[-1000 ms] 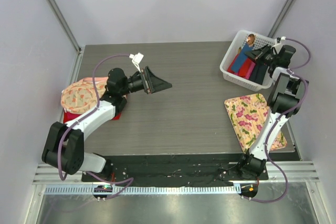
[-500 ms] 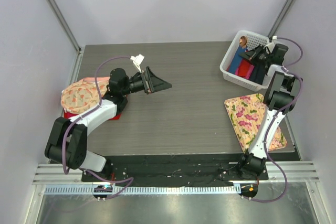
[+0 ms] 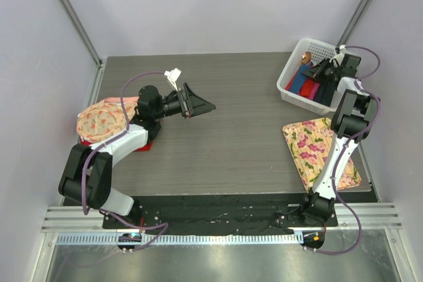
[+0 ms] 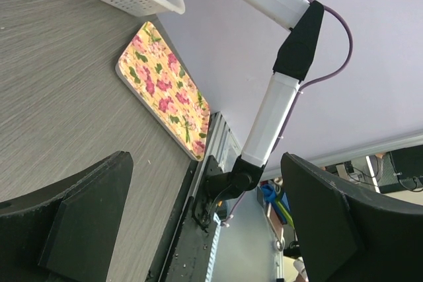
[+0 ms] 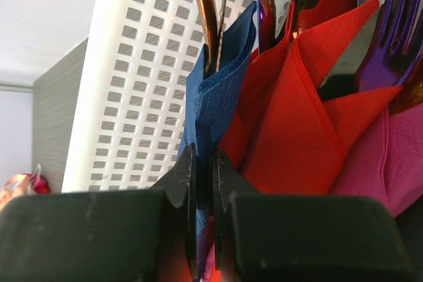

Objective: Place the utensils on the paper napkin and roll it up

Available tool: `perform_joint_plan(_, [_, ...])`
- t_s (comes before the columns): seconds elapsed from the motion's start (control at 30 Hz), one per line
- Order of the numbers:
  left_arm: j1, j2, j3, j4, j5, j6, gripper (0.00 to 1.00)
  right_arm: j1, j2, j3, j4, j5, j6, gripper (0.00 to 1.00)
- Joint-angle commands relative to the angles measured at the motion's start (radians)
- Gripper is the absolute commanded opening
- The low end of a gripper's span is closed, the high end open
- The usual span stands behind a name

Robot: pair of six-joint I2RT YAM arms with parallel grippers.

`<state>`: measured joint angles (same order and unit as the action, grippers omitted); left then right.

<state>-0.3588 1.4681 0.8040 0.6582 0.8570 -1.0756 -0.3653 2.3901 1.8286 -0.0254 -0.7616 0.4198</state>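
Two black fingers (image 5: pixel 180 179) of the right gripper (image 5: pixel 202 163) press together on the lower end of a dark blue paper napkin (image 5: pixel 221 90), pinching it low in the centre of the right wrist view. The napkin is wrapped into a narrow roll, and slim copper-brown metal utensils (image 5: pixel 203 11) stick out of its top toward the upper edge of the frame. Just to its right lie red paper rolls (image 5: pixel 297 104) and a pink paper roll (image 5: pixel 396 156), with purple-tinted fork tines (image 5: pixel 396 11) above them. All of this sits inside a white plastic lattice basket (image 5: pixel 132 64), which in the top view stands at the upper right of the grey wood-grain table (image 3: pixel 231 137). Below the basket in that view lies a rectangular floral cloth (image 3: pixel 317 153). At centre left, the left gripper (image 3: pixel 198 105) has its fingers spread wide, holding nothing, over bare table. A rounded floral cloth (image 3: pixel 99 120) lies at the left edge beside that arm.
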Motion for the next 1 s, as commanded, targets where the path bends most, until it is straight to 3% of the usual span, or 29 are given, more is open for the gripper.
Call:
perform_joint_plan(0.0, [0.006, 0.009, 0.003, 0.061, 0.017, -0.014, 1.0, 0.011, 0.007, 0.054, -0.137, 0.093, -0.177, 0.01])
perform_joint_plan(0.23, [0.009, 0.012, 0.006, 0.067, 0.02, -0.018, 1.0, 0.026, 0.014, 0.075, -0.191, 0.153, -0.243, 0.01])
perform_joint_plan(0.47, [0.012, 0.011, 0.009, 0.061, 0.02, -0.017, 1.0, 0.037, 0.008, 0.095, -0.242, 0.238, -0.279, 0.23])
perform_joint_plan(0.6, [0.017, 0.008, 0.011, 0.057, 0.019, -0.014, 1.0, 0.037, -0.005, 0.095, -0.265, 0.272, -0.302, 0.29])
perform_joint_plan(0.67, [0.017, 0.008, 0.009, 0.057, 0.019, -0.014, 1.0, 0.037, -0.011, 0.093, -0.272, 0.281, -0.309, 0.37])
perform_joint_plan(0.73, [0.017, 0.006, 0.009, 0.057, 0.019, -0.014, 1.0, 0.04, -0.017, 0.093, -0.277, 0.298, -0.319, 0.52])
perform_joint_plan(0.8, [0.017, 0.005, 0.011, 0.057, 0.019, -0.015, 1.0, 0.039, -0.026, 0.097, -0.278, 0.295, -0.325, 0.59])
perform_joint_plan(0.97, [0.017, 0.003, 0.012, 0.057, 0.019, -0.017, 1.0, 0.04, -0.04, 0.112, -0.278, 0.274, -0.329, 0.62])
